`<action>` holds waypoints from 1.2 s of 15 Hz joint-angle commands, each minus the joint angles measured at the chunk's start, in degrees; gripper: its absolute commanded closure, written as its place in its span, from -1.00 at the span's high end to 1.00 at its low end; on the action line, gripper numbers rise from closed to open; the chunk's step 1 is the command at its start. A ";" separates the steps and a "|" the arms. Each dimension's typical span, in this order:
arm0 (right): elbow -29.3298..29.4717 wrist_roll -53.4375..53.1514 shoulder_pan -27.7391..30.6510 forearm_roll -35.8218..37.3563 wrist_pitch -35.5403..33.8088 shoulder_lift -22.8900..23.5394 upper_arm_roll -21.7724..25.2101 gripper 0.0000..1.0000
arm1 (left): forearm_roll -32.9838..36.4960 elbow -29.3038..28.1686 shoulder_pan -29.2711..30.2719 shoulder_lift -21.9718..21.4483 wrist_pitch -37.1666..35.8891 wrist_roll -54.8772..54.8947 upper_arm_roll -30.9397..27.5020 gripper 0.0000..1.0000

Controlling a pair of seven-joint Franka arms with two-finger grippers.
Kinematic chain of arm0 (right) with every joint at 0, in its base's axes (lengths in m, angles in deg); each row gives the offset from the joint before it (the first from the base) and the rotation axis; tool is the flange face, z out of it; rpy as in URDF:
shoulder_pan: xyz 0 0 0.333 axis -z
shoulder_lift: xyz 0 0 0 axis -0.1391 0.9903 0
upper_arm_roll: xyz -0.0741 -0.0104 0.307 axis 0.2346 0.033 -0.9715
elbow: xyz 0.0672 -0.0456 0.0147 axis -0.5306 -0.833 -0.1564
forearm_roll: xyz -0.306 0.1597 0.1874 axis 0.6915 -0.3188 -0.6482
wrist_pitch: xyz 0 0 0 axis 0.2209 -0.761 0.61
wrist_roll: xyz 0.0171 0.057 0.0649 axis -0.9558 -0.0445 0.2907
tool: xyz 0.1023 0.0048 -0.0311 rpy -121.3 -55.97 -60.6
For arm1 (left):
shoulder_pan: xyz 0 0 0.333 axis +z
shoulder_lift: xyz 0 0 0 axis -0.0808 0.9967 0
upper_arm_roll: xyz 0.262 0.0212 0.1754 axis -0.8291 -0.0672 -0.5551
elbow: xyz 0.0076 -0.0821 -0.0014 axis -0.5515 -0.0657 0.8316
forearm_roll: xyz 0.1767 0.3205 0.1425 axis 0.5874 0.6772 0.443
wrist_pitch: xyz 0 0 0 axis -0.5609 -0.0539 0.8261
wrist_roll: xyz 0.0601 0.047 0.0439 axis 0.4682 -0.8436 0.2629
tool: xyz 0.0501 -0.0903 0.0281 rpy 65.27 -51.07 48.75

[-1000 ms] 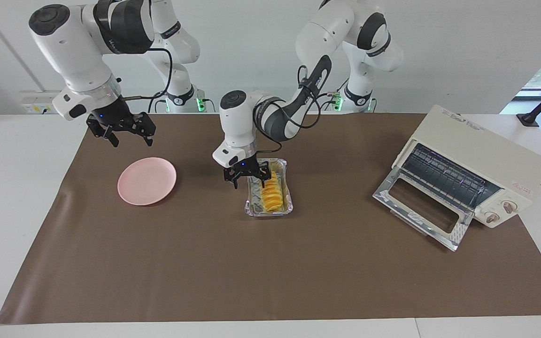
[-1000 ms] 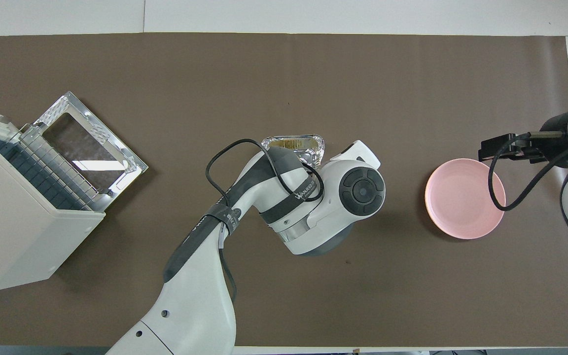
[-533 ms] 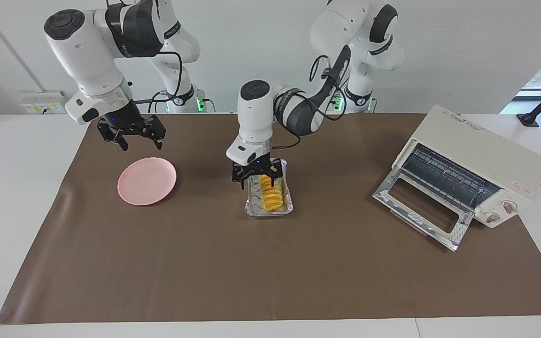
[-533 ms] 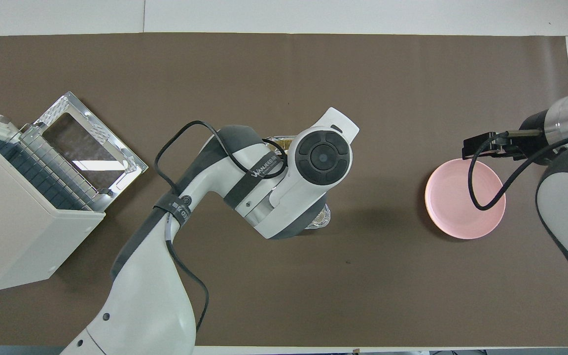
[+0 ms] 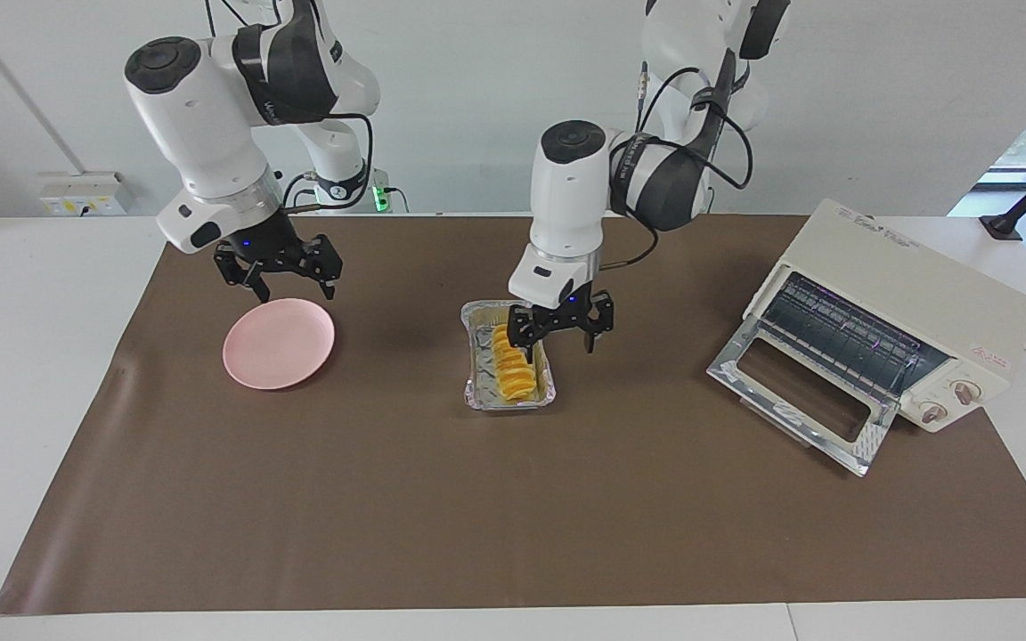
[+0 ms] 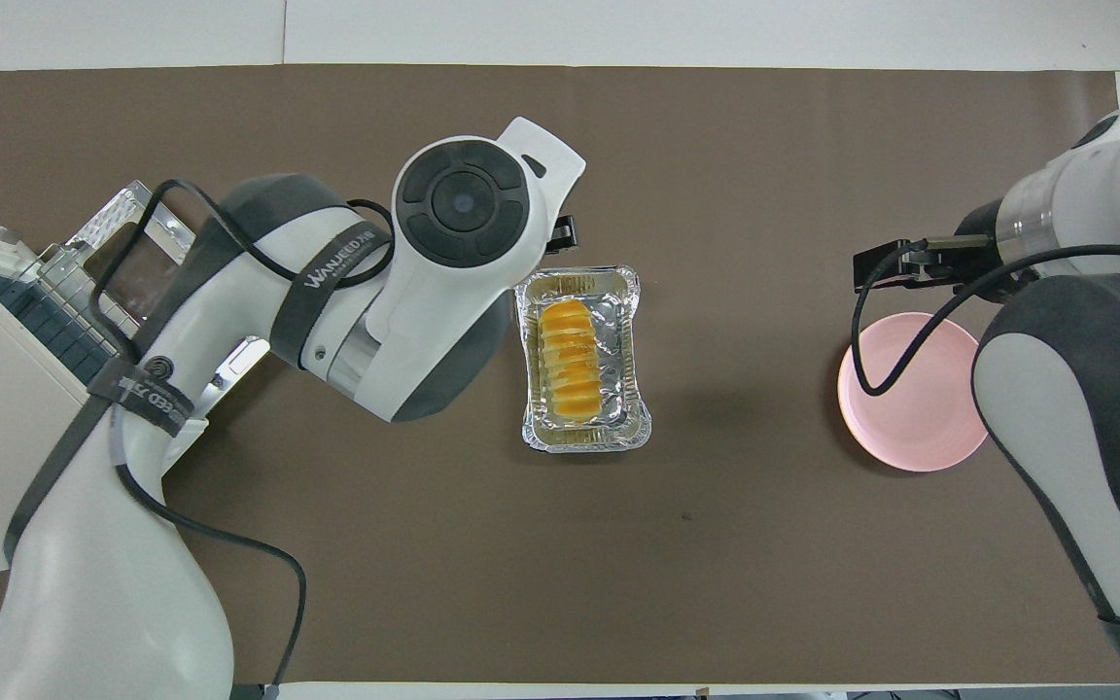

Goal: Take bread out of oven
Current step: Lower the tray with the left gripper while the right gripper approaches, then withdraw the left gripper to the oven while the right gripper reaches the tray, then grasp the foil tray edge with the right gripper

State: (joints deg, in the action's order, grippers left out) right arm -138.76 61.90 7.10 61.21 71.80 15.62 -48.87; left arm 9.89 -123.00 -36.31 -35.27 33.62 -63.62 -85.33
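The left arm bends in a high elbow from its base and points its wrist straight down, so that the left gripper (image 5: pixel 559 336) hangs with its jaws spread wide and holding nothing, over the edge of the foil tray (image 5: pixel 476 385) on the side toward the oven (image 5: pixel 914 303). The bread (image 5: pixel 511 367) lies lengthwise in that tray at the middle of the table (image 5: pixel 513 499), outside the oven and apart from both grippers. The oven stands at the left arm's end of the table with its glass door (image 5: pixel 802 401) dropped open and its wire rack bare. The right arm reaches forward and down, its wrist slightly tilted, and the right gripper (image 5: pixel 280 271) hovers, jaws also wide and with nothing in them, over the rim of the pink plate (image 5: pixel 277 345) that is farther from the robots. In the overhead view the left arm's wrist housing covers its gripper almost wholly, and its forearm hides part of the oven door; there the right arm's elbow cuts off one edge of the plate, and the oven runs out of view.
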 commanded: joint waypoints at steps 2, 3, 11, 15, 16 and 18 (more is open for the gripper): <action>6.99 -5.89 -2.69 0.44 -1.72 6.34 -0.09 1.00 | -0.88 -2.71 7.57 -7.81 -7.50 9.52 0.49 1.00; 7.08 -8.10 -4.70 0.53 -1.45 7.31 0.00 1.00 | -0.88 -2.71 9.68 -9.22 -9.70 12.66 0.40 1.00; 6.03 -15.41 -11.14 2.99 3.73 12.76 -0.09 1.00 | -2.20 -4.54 21.73 -18.27 -23.32 27.54 0.14 1.00; 4.97 -21.46 -16.05 3.17 8.13 17.15 -0.09 1.00 | -3.07 -10.44 31.58 -22.78 -21.07 36.84 4.53 1.00; 4.45 -23.05 -16.67 3.34 8.39 17.51 -0.09 1.00 | -5.42 -9.92 31.85 -22.34 -20.71 36.60 4.18 1.00; 1.56 -26.83 -17.91 3.43 12.50 17.16 -0.09 1.00 | -8.43 -9.13 32.64 -21.90 -22.11 36.69 3.13 1.00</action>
State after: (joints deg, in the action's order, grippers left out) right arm -134.50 38.60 -10.20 63.91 80.69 33.37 -48.94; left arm 3.89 -130.68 -5.05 -56.47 10.88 -28.17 -82.23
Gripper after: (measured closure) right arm 0.000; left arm 0.000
